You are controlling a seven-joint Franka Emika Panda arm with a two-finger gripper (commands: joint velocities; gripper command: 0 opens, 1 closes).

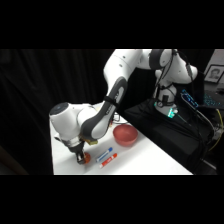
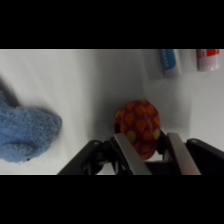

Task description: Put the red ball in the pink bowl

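Gripper point(image 2: 148, 150) fingers point(image 2: 127, 152) stood slightly apart, pinching the red ball point(image 2: 138, 127) on the table point(image 2: 90, 85); no writing was legible.

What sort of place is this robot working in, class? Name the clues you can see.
Probably a robotics lab or test bench. A white arm, its pincer around the red ball, works over a plain white table against black curtains, with cabled electronics beside its base.
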